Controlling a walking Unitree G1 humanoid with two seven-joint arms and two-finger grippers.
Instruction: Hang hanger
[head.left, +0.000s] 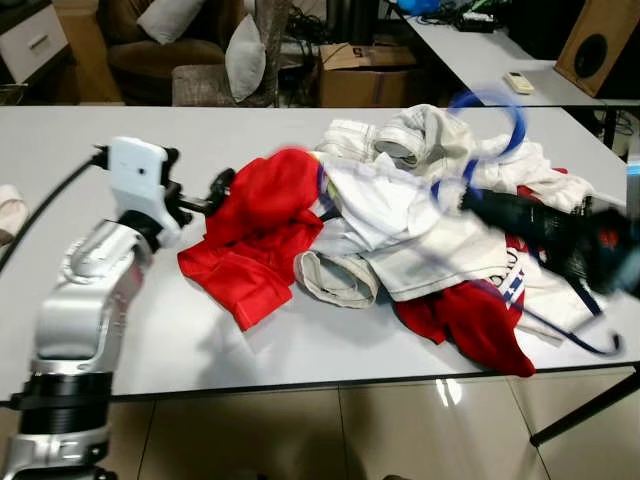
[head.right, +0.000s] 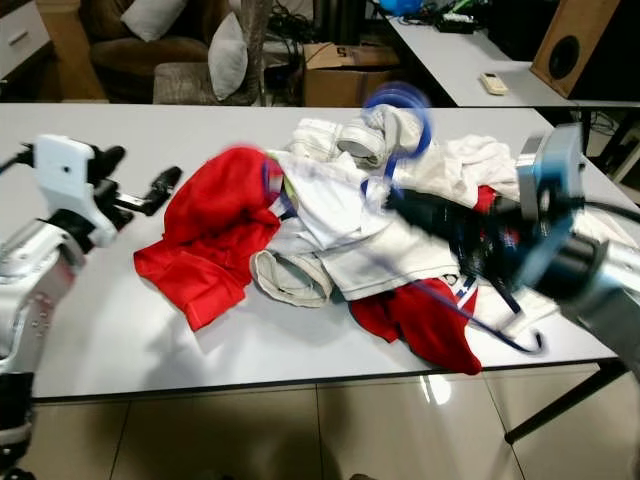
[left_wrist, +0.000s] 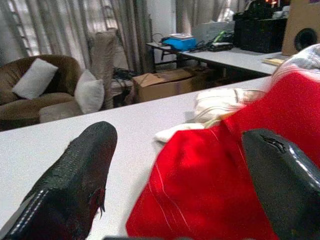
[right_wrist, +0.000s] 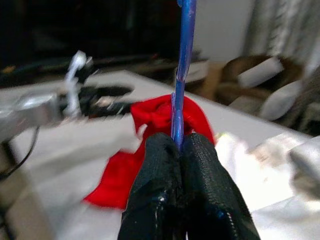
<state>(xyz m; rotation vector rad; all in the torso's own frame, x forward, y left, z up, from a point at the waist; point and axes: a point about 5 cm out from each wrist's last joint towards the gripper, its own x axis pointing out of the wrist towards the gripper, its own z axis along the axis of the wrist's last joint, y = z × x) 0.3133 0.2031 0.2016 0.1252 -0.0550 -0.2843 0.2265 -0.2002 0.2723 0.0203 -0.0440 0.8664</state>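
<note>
A: Item one, blue hanger (right_wrist: 182, 75): our right gripper (right_wrist: 180, 145) has both fingers pinched tight on its thin bar, and it sits over the heap of white clothes (head.left: 400, 215) on the white table (head.left: 150, 340), its hook end blurred.

B: Item two, left gripper (left_wrist: 175, 170): fingers spread wide, holding nothing, just beside the red garment (head.left: 260, 230).

A: Handling note: we judge the pinch narrow, so the hanger may swivel.

B: Agreed; we lift slowly, clear of snagging cloth.
</note>
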